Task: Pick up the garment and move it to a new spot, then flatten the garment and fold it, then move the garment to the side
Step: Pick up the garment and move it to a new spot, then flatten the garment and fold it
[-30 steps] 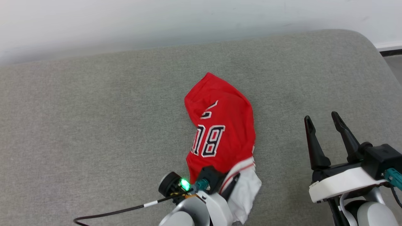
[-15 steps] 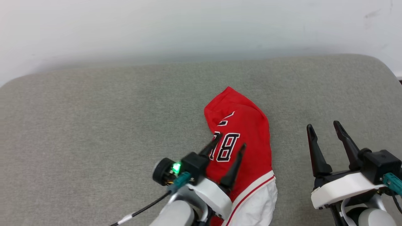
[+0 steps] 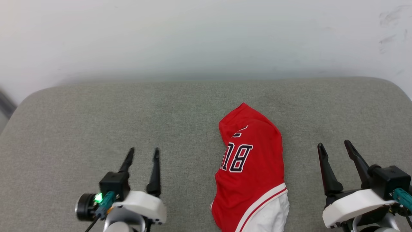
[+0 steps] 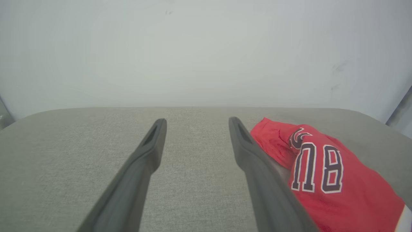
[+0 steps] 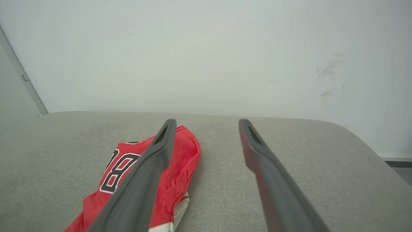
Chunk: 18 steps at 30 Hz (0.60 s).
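While we are looking down from the head, the garment is lying crumpled on the grey padded surface, just right of centre, and nothing is touching it. It is bunching into a long lump, its red body pointing toward the pale wall and its white sleeve with striped trim trailing toward us at the bottom edge. We are reading black, white-outlined characters across the red front, upside down from here.

Our left gripper is hovering well to the left of the cloth, its two dark fingers standing apart and holding nothing; a green light is glowing at its wrist. Our right gripper is sitting on the other side, near the garment yet clear of it, fingers spread wide too and gripping nothing. So the shirt is lying between our two hands.

Along the left wrist view we are seeing bare grey fabric in the gap between the fingers, with the red cloth off to the right. Along the right wrist view the garment is showing at the lower left, partly hidden behind one finger.
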Motion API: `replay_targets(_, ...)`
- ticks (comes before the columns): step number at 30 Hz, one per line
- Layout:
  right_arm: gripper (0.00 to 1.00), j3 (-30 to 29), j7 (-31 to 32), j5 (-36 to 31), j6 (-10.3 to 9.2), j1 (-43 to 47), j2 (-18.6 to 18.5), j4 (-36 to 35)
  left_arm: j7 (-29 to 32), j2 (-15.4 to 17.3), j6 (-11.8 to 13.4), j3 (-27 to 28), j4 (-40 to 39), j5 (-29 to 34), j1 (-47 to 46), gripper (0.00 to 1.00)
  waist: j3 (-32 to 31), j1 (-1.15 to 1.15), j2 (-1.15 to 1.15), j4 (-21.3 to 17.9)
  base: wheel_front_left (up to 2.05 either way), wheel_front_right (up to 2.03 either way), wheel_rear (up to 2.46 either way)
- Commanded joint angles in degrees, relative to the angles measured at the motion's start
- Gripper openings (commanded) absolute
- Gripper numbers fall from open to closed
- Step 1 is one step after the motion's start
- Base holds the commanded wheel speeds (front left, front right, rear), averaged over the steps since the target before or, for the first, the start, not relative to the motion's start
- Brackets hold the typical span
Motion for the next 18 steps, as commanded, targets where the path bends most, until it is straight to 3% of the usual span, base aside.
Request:
replay_targets(1,1.00,-0.07,0.02,-0.25,-0.02,0.76,0.14,-0.25,-0.09,0.48,0.42,0.29,-0.65,-0.38,1.02,1.00,-0.24,0.00,0.00,-0.12,0.00,0.00,0.00)
replay_targets(6,1.00,-0.36,0.44,-0.32,-0.02,2.04,0.14,-0.10,1.10,2.93,1.38,1.30,-3.00,-0.55,4.15,1.00,-1.06,0.00,0.00,-0.41,0.00,0.00,0.00)
replay_targets(18,1.00,0.01,0.86,0.28,-0.02,2.23,0.14,-0.25,2.86,3.82,2.44,0.99,-6.12,-0.74,5.38,1.00,-1.20,0.00,0.00,-0.55,0.00,0.00,0.00)
